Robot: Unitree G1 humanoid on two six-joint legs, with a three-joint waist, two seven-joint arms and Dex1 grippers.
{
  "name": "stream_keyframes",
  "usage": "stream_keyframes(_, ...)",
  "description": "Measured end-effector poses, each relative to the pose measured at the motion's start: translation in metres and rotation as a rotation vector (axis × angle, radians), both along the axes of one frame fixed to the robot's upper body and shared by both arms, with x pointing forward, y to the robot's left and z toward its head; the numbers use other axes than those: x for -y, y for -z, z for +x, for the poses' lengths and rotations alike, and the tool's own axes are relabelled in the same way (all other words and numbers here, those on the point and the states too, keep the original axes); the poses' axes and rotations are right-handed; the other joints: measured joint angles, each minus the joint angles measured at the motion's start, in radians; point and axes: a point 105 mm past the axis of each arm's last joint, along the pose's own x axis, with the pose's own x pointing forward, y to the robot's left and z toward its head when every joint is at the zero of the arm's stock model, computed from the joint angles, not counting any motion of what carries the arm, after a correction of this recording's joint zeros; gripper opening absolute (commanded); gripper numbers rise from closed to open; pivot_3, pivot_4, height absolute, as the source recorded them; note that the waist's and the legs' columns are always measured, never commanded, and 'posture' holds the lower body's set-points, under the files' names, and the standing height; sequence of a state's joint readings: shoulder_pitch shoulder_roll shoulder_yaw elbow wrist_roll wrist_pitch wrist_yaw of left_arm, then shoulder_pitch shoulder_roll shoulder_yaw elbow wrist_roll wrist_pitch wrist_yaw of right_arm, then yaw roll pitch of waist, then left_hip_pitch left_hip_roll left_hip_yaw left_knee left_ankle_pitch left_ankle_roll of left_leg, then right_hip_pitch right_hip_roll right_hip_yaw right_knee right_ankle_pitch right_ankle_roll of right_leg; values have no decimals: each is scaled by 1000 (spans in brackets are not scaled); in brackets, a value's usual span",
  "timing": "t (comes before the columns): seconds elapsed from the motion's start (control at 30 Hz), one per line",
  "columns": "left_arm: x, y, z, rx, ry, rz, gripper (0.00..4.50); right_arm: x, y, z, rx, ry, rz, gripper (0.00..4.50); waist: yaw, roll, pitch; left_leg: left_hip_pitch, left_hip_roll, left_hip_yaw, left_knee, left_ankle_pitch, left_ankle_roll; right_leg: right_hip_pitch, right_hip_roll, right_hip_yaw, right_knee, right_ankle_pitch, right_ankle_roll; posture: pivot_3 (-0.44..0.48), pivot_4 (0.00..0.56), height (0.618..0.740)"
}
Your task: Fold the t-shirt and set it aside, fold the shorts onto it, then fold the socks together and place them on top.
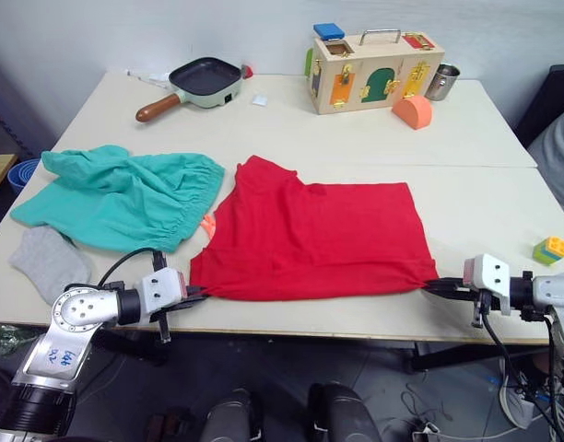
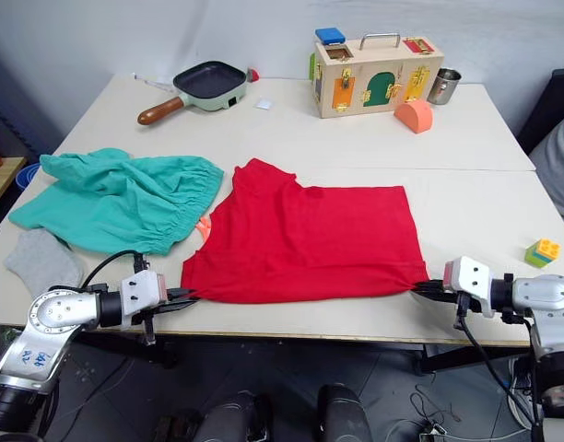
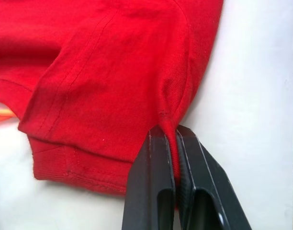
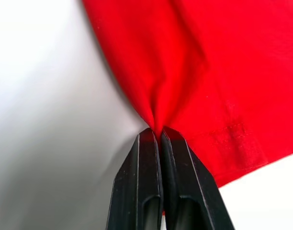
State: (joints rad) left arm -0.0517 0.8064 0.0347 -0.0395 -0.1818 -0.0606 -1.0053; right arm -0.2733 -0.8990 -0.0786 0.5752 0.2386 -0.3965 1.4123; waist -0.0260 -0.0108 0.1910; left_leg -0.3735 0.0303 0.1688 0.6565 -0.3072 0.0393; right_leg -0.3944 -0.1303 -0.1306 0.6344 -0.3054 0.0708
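Note:
The red t-shirt [image 1: 314, 238] lies spread flat near the table's front edge. My left gripper [image 1: 195, 295] is shut on its near left corner, cloth pinched between the black fingers [image 3: 151, 191]. At the near right corner my right gripper [image 1: 431, 284] is shut on the t-shirt too, the fabric bunching into its fingers [image 4: 141, 191]. The teal-green shorts [image 1: 125, 195] lie crumpled to the left of the t-shirt, an orange bit of drawstring [image 1: 208, 224] showing at their edge. A grey sock [image 1: 48, 261] rests at the front left, partly under the shorts.
At the back stand a green frying pan [image 1: 204, 81], a wooden latch box [image 1: 372, 69], a metal cup [image 1: 441, 81] and an orange half-round block [image 1: 412, 111]. A small toy brick [image 1: 550, 249] sits at the right. The table's front edge [image 1: 356, 333] runs just before both grippers.

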Motion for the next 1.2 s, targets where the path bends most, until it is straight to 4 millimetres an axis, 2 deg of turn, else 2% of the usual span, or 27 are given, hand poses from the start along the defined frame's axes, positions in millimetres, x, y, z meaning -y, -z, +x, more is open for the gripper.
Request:
stream_keyframes(0.1,-4,0,-13,-31,38,11,0,5,3,-21,-72,-12,33,10,-1,0,0,0,0,0,-6,3,5,1,0,-1,-6,0,0,0,150,740)
stream_keyframes(0.27,-4,5,-29,-69,76,2,0,5,7,-38,-126,-15,51,10,-3,1,1,0,-1,1,-6,3,5,1,0,-1,-8,0,0,0,150,740)
stream_keyframes(0.3,-4,6,-33,-74,85,4,0,6,7,-41,-134,-14,43,10,-1,1,1,0,-1,1,-6,0,1,1,0,-1,-8,0,0,0,150,740)
stream_keyframes(0.63,-3,7,-41,-107,90,-3,0,5,8,-47,-140,-2,33,10,0,2,1,0,-1,0,-7,0,0,0,0,-1,-8,0,0,0,150,740)
stream_keyframes(0.73,-4,7,-42,-127,98,4,706,5,8,-45,-154,12,40,0,-1,2,1,0,-1,0,-7,0,0,0,0,-1,-8,0,0,0,150,740)
stream_keyframes(0.83,-7,3,-42,-130,90,2,1641,7,6,-46,-206,38,47,689,0,2,1,0,-1,0,-7,0,0,0,0,-1,-8,0,0,0,150,740)
stream_keyframes(0.97,-20,-7,-39,-124,61,37,2912,12,-3,-44,-226,58,64,2023,0,5,3,0,-1,0,-7,0,0,0,0,-1,-9,0,0,0,150,740)
stream_keyframes(1.03,-25,-14,-40,-151,53,26,3509,16,-13,-46,-266,84,84,2694,0,8,5,-1,-1,0,-7,0,0,-1,0,-1,-8,0,0,0,150,740)
stream_keyframes(1.1,-30,-24,-47,-226,62,23,4227,18,-33,-47,-325,133,155,3483,0,8,5,-2,0,-1,-7,0,0,-2,0,-2,-8,0,-1,0,150,740)
stream_keyframes(1.13,-32,-28,-49,-245,69,26,4426,18,-41,-46,-329,147,184,3717,0,8,5,-2,0,-1,-7,0,0,-2,0,-2,-8,0,-1,0,150,740)
stream_keyframes(1.2,-35,-34,-51,-293,76,27,4500,16,-52,-44,-365,172,258,4236,-1,8,5,-2,0,-1,-7,0,0,-1,0,-2,-8,-1,-1,0,150,740)
